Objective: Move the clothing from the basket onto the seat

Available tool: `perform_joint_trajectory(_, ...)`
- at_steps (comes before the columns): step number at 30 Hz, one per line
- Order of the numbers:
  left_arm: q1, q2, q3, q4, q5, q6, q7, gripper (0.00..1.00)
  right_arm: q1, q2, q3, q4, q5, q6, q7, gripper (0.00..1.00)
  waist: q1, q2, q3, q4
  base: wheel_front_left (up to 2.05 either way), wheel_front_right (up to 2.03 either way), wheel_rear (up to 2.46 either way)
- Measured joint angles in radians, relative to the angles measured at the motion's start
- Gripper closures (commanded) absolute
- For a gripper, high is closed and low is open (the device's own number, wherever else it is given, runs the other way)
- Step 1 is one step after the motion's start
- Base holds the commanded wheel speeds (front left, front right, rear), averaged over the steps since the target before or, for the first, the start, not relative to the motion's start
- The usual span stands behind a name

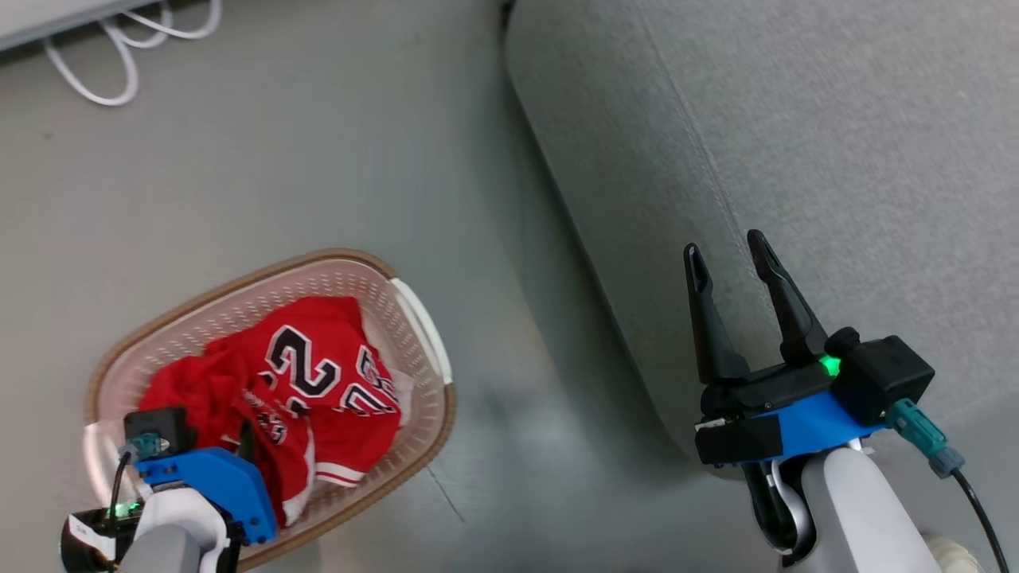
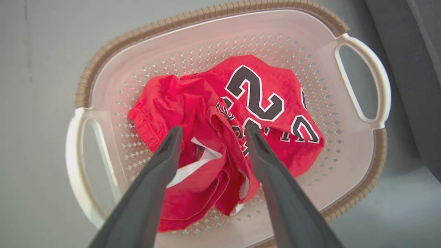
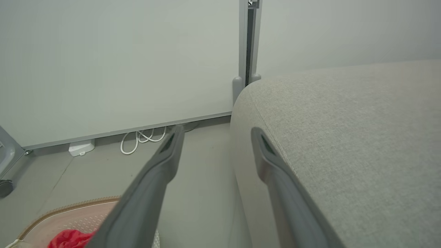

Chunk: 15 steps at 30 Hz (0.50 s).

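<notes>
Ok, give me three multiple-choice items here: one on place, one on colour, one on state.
1. Where are the red sports jersey garments? A on a table; B in the cream-white perforated plastic basket; C on a shelf.
2. The basket's woven-look rim is: A brown; B blue; C black.
3. The left gripper is: A shut on cloth; B open; C shut, empty.
Answers: B, they lie within the basket's walls; A, a brown band rings its top; B, the fingers stand apart over the garments.

A black-and-white "2" marks the clothing [image 2: 193, 103].
</notes>
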Motion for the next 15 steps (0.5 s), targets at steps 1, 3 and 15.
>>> perform_joint_trajectory(1,-0.009,0.005,0.004,0.014,-0.002,0.003,0.007,0.00,-0.003,0.000,0.004,0.003,0.009,0.000,0.000,0.00,0.0000,0.0000,0.014,-0.015,0.00,0.00,0.00)
perform_joint_trajectory(3,-0.024,0.015,0.015,0.037,-0.012,0.008,0.016,0.00,-0.014,0.000,0.016,0.007,0.026,0.000,-0.005,0.00,0.0000,0.0000,0.042,-0.042,0.00,0.00,0.00)
perform_joint_trajectory(15,-0.121,0.077,0.062,0.173,-0.073,-0.002,0.070,0.00,-0.038,0.001,0.076,-0.027,0.104,0.000,-0.008,0.00,-0.0001,-0.0001,0.163,-0.155,0.00,0.00,0.00)
